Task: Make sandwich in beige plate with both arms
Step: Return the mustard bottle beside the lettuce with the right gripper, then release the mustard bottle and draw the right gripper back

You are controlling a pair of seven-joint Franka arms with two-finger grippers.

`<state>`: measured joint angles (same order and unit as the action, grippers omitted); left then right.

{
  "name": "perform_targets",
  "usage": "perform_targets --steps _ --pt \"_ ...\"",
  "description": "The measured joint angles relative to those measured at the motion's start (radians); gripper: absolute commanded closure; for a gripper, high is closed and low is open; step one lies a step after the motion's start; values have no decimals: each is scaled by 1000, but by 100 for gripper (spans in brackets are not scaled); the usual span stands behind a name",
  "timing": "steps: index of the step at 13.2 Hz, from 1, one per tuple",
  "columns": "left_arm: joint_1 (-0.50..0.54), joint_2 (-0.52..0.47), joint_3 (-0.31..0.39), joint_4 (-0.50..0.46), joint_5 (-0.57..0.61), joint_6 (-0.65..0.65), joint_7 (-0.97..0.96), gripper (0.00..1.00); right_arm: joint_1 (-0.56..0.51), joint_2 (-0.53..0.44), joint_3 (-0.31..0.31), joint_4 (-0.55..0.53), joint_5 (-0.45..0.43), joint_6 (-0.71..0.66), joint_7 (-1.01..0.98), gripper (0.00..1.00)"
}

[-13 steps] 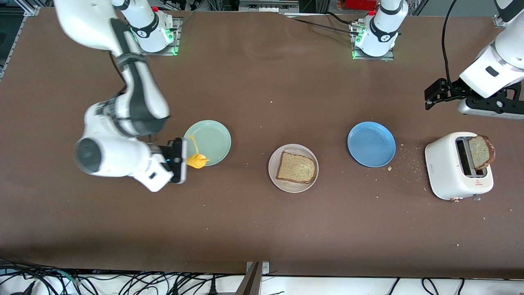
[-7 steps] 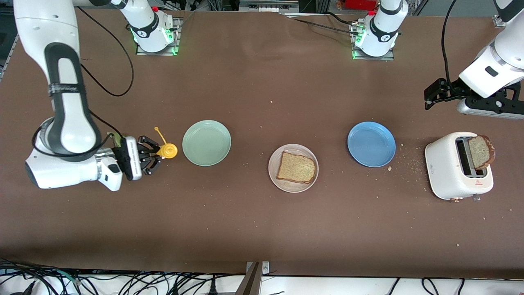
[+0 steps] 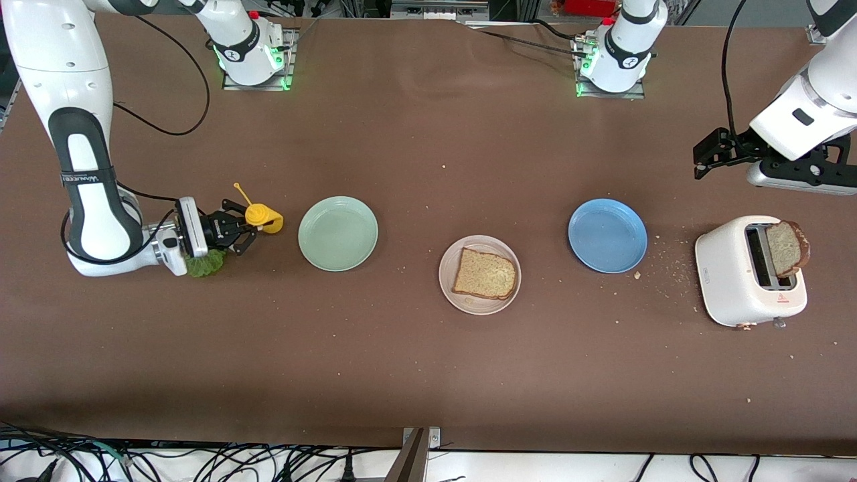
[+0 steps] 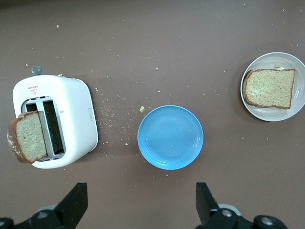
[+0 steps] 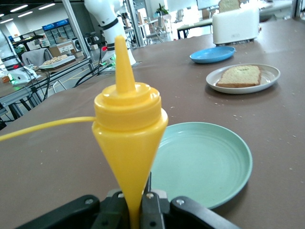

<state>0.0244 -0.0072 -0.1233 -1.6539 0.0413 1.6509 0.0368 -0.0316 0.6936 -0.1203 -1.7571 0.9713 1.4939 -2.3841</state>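
Right end effector (image 3: 242,226) pinches yellow bottle (image 3: 262,217) — lettuce (image 3: 204,263) half-hidden beneath.

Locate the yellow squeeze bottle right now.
In the front view the yellow squeeze bottle is clamped in the right claw, beside the mint green plate toward the right arm's end of the table.

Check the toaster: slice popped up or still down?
Up. The bread slice stands tilted out of one slot of the toaster; the other slot looks empty.

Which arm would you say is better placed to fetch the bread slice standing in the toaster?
Left, probably: its open tool hovers by the toaster holding the slice; the right tool is shut on the yellow bottle.
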Motion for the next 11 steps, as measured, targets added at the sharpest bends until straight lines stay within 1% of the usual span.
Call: perform_targets --steps 3,7,9,10,11 --pt "0 0 0 0 0 0 0 0 -41 37 0 -23 1 -22 -148 100" --pt "0 0 0 0 0 0 0 0 -67 85 0 -23 3 -23 -198 100" --pt "-1 0 0 0 0 0 0 0 -67 88 3 -22 5 -21 -199 82" --pt "-1 0 0 0 0 0 0 0 -67 89 4 -22 5 -20 -199 63" --pt "-1 0 0 0 0 0 0 0 -67 90 4 -22 5 -18 -199 47"
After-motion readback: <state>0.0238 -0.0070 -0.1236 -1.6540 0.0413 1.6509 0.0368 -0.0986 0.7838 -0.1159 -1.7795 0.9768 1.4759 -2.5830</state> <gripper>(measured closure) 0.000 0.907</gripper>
